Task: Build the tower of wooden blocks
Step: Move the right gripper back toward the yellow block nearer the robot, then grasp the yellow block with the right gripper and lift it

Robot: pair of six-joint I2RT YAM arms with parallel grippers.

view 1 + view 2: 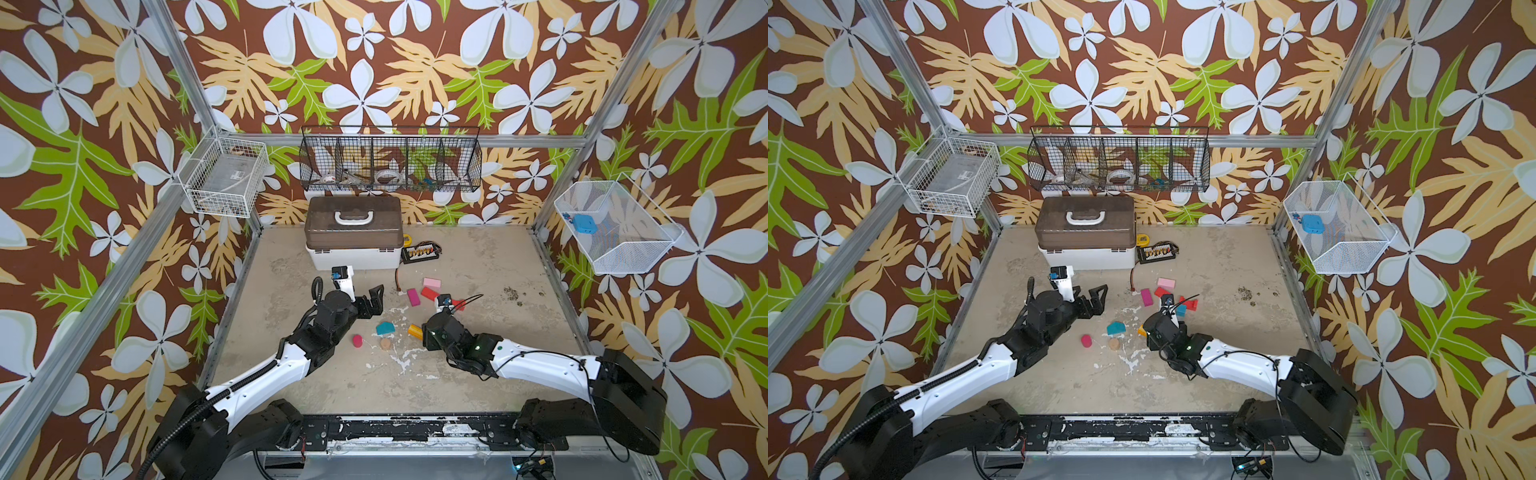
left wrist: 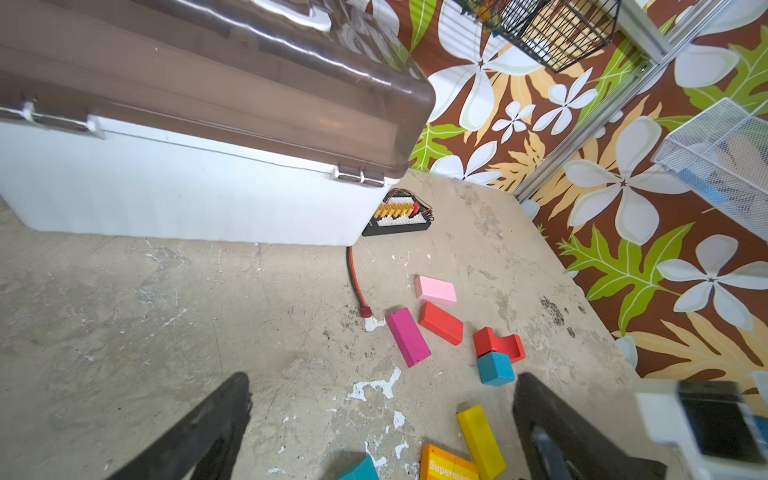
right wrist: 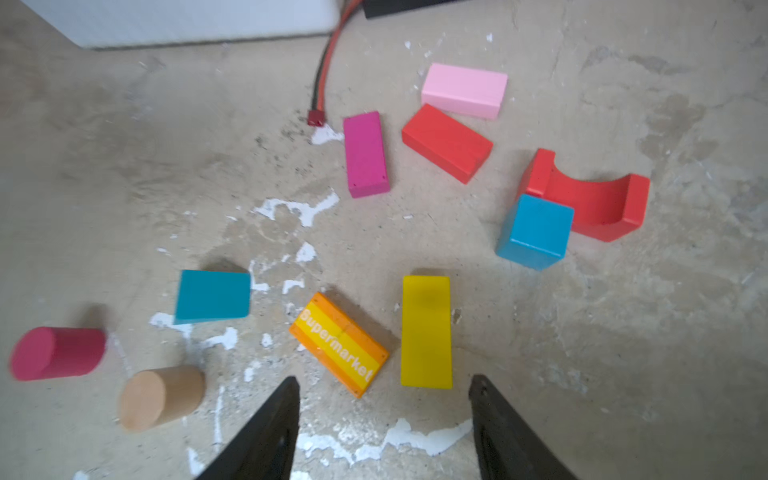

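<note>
walls [image 1: 374, 62]: brown paper with big white flowers and green and tan leaves, closing in on three sides of my pincers.
frame [image 1: 185, 66]: bare aluminium posts and rails at the corners.
surface [image 1: 478, 257]: beige and stained under both pincers, with white chipped patches and dark specks.
toolbox [image 1: 353, 232]: white with a brown lid shut, at the back wall, straight ahead of my left pincer.
baskets: black wire basket [image 1: 390, 160] on the back wall, white wire basket [image 1: 226, 178] and white mesh basket [image 1: 615, 228] on the side walls, all well above my pincers.
left pincer [image 2: 382, 380]: released, fingers wide apart with nothing between them, above bare surface.
right pincer [image 3: 385, 380]: released, fingers apart and gripping nothing, low over the blocks.
electronic board [image 1: 420, 251]: beside the toolbox, far ahead of my right pincer.
blocks: all loose and single on the surface, none on another.
nearest my right pincer: yellow bar [image 3: 426, 332] and orange "supermarket" block [image 3: 338, 344], just ahead of the fingertips.
farther ahead: magenta bar [image 3: 365, 153], red bar [image 3: 446, 142], pink bar [image 3: 463, 90], and blue cube [image 3: 534, 230] against the red arch [image 3: 590, 203].
between my pincers: teal roof piece [image 3: 212, 295], crimson cylinder [image 3: 56, 353], tan cylinder [image 3: 160, 397].
</note>
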